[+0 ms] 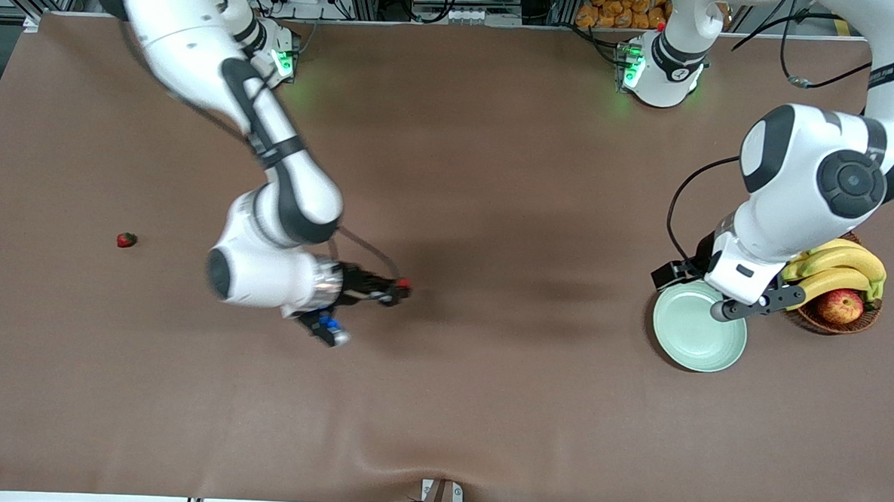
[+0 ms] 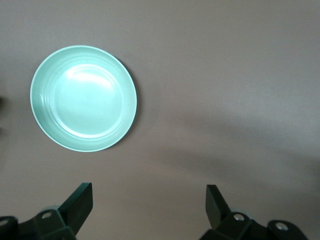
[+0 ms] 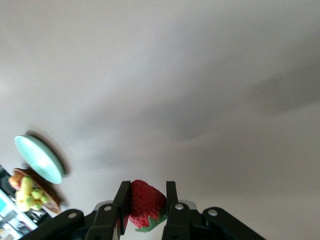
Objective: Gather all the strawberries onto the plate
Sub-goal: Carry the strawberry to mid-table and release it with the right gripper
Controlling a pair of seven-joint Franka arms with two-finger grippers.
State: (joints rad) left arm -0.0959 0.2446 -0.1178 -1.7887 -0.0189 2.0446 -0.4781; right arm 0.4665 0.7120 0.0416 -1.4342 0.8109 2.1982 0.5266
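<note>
a loose strawberry [image 1: 126, 240] lies on the brown table [image 1: 485, 403] toward the right arm's end, well apart from everything else. the right pincer [image 1: 402, 287] is raised over the bare middle of the table, its arm reaching in from its base. its fingers [image 3: 171, 202] are closed on a held strawberry [image 3: 145, 202], red body clamped between the pads, green cap showing below. in the front view this berry appears only as a red spot at the fingertips.

the plate [image 1: 699, 327] sits on the table toward the left arm's end, pale mint-green, nothing in it. the left pincer [image 1: 746, 305] waits by the plate's rim on the side toward the arm bases, fingers [image 2: 80, 202] spread wide, gripping nothing. the basket [image 1: 836, 319] stands just beside the plate, carrying bananas [image 1: 838, 269] and an apple [image 1: 841, 306]. only two strawberries are visible.
</note>
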